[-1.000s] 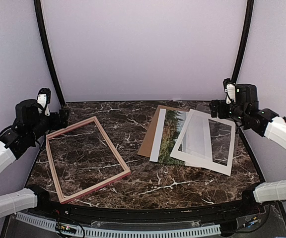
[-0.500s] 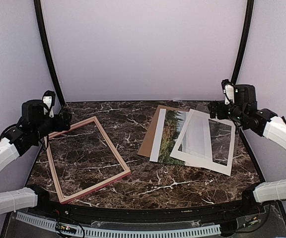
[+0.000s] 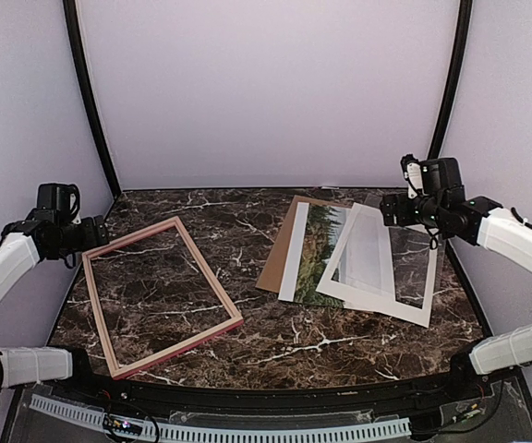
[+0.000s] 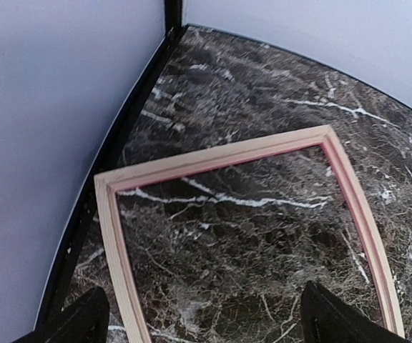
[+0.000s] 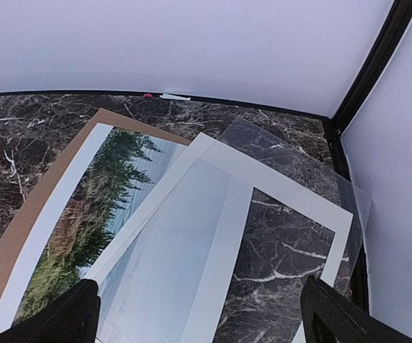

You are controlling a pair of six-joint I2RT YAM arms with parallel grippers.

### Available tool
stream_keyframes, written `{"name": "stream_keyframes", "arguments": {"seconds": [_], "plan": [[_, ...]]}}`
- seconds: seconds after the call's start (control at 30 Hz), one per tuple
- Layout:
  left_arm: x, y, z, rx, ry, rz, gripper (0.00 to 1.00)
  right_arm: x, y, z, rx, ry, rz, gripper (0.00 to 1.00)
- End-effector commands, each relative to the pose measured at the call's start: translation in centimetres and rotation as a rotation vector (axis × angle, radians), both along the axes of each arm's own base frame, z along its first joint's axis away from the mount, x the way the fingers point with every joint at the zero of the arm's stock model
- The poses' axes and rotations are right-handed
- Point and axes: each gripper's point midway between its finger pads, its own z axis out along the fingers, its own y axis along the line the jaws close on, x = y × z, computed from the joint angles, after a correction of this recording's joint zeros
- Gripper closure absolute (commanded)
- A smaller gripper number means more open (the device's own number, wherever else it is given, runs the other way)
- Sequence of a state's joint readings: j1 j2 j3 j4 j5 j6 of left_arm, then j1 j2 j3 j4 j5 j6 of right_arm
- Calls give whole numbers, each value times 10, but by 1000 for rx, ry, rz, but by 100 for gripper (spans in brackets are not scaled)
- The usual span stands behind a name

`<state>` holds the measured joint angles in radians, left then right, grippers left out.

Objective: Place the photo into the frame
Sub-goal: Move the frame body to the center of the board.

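The frame [image 3: 132, 237], thin pink wood, lies empty and flat on the left of the marble table; its far end fills the left wrist view [image 4: 220, 153]. The photo [image 3: 314, 263] of green trees and pale sky lies face up right of centre, half covered by a white mat [image 3: 372, 303]. My left gripper [image 3: 95, 235] hangs open above the frame's far left corner, fingers [image 4: 84, 318] wide and empty. Above the far right of the stack, my right gripper [image 3: 391, 208] is open; its wrist view shows the photo [image 5: 84, 207] and the mat [image 5: 277, 177] between bare fingers [image 5: 335, 314].
A brown backing board [image 3: 280, 254] lies under the photo, its left edge showing. A clear sheet [image 5: 285, 146] sticks out beyond the mat's far side. Pale walls and black corner posts [image 3: 90, 101] close in the table at the back and sides.
My left arm has pulled back to the left, so its gripper now sits just off the frame's far left corner. The right gripper has shifted slightly left toward the stack. Nothing on the table moved.
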<state>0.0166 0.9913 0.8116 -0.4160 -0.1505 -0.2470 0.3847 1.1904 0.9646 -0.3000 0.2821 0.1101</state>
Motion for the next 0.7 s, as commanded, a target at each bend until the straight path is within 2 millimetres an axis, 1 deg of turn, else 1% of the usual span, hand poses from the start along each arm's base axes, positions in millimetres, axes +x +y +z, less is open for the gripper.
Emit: {"name": "stream_keyframes", "arguments": {"seconds": [0.0, 0.03, 0.07, 0.1, 0.13, 0.23, 0.3, 0.5, 0.67], "plan": [[-11, 15, -44, -203, 193, 66, 11, 8, 7, 5, 27, 4, 12, 1], [-12, 17, -50, -235, 213, 72, 13, 8, 8, 2, 29, 13, 15, 1], [-12, 22, -62, -284, 242, 88, 14, 9, 9, 0, 32, 20, 14, 1], [-13, 25, -67, -305, 259, 101, 15, 9, 10, -2, 35, 26, 17, 1], [-13, 29, -78, -324, 292, 119, 16, 9, 11, -4, 37, 32, 19, 1], [-18, 37, -101, -319, 372, 156, 18, 9, 17, -7, 55, 43, 35, 1], [-25, 47, -113, -276, 418, 195, 20, 8, 20, -8, 63, 50, 45, 1], [-46, 61, -139, -207, 524, 258, 22, 9, 27, -13, 83, 65, 73, 1], [-50, 63, -151, -196, 585, 262, 27, 10, 36, -15, 114, 81, 107, 1]]}}
